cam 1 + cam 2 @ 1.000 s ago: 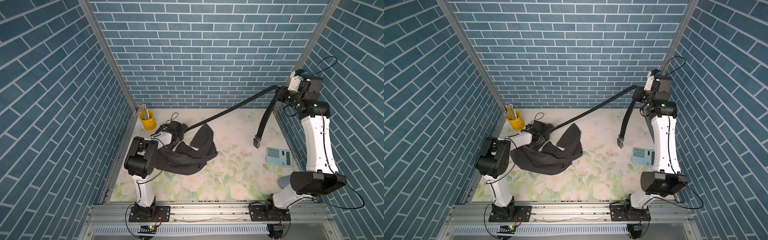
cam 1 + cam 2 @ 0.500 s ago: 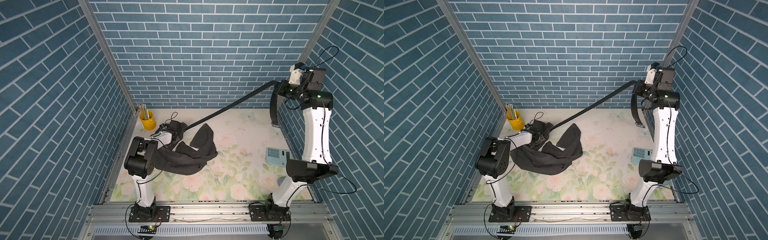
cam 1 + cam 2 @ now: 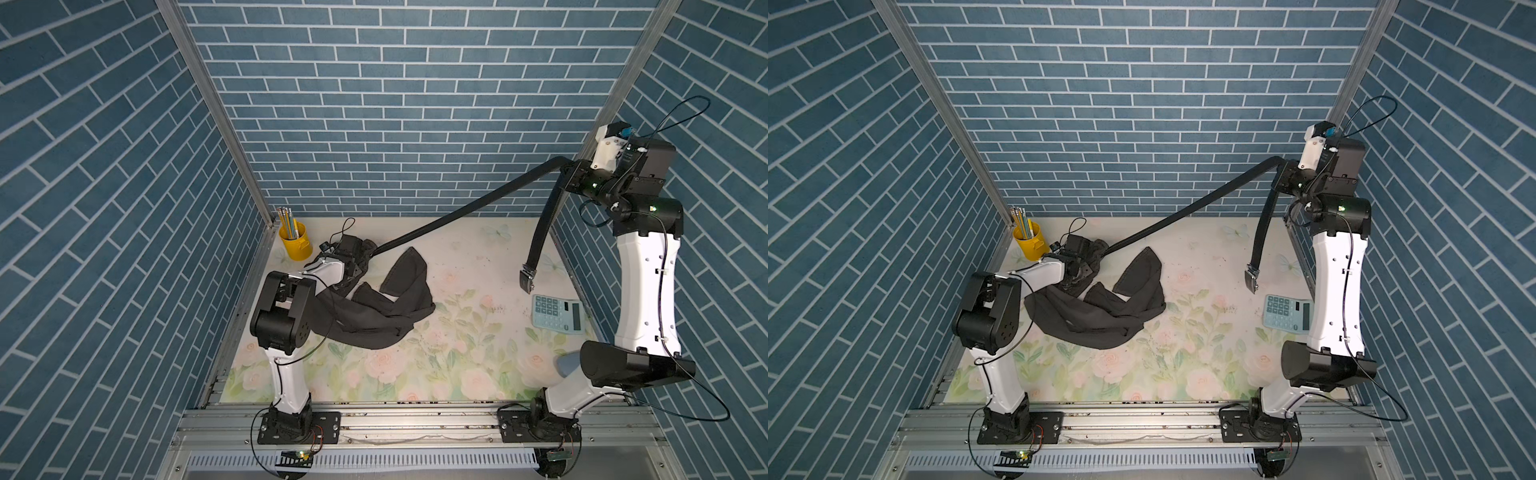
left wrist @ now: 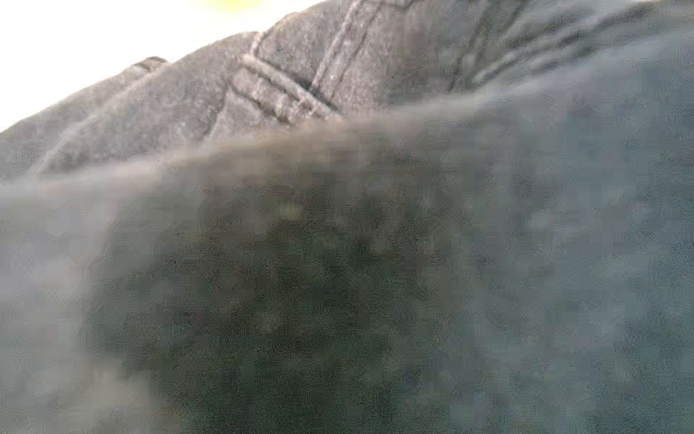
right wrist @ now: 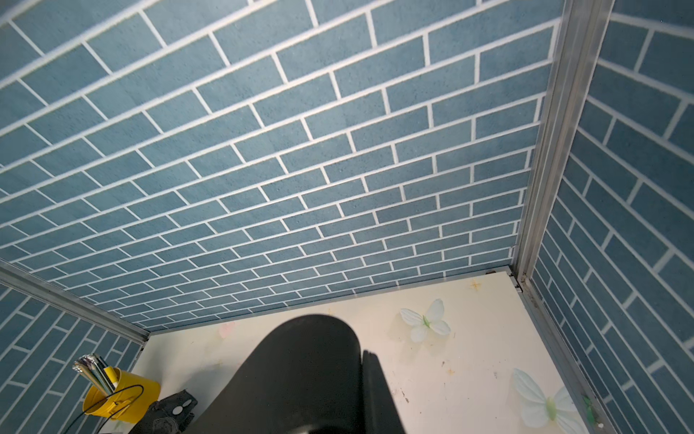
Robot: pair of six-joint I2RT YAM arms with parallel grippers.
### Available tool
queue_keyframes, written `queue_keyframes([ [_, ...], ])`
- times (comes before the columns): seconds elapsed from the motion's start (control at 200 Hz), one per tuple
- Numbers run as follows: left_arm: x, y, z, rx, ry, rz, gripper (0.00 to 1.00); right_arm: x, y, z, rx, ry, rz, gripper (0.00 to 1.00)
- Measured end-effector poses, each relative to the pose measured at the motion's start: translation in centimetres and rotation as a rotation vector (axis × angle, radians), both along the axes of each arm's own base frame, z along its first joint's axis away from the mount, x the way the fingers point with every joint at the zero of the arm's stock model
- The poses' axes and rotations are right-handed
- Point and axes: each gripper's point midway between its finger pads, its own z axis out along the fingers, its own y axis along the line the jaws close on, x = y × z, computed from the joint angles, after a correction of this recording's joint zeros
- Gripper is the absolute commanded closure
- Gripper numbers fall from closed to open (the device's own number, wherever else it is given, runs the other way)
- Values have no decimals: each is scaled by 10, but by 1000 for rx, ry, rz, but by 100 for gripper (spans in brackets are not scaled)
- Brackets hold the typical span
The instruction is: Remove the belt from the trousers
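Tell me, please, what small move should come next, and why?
Probably the right gripper, shut on the long black strap belt, should pull farther from the black fabric trousers: the belt's far end still runs into them at the left gripper.

Three walls close the space in: a far wall (image 3: 415, 104), a left wall (image 3: 104, 208) and a right wall (image 3: 715, 104), all covered in blue brick pattern with white joints and meeting at two slanted metal corner posts (image 3: 218, 112). The floor (image 3: 457, 365) is pale cream printed with pink roses, green leaves and white butterflies (image 5: 424, 319) – evenly lit, with soft shadows. A ribbed metal rail (image 3: 415, 419) runs along its near edge.
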Motion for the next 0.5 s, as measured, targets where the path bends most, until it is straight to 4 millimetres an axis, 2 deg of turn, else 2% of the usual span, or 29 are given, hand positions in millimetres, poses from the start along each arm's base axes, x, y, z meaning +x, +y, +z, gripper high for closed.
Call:
queue_keyframes([
  [0.135,-7,6,-11,14,25,17,100,-1,-17,38,74,-129,-57,100],
  [0.22,-15,19,-17,53,48,53,100,0,-37,65,149,-230,-117,100],
  [0.35,-20,50,-18,113,63,135,100,-17,-78,132,235,-472,-226,100],
  [0.415,-24,60,-18,132,71,162,100,-30,-81,154,256,-555,-233,100],
  [0.5,-25,63,-18,141,73,175,100,-41,-76,168,271,-607,-216,100],
])
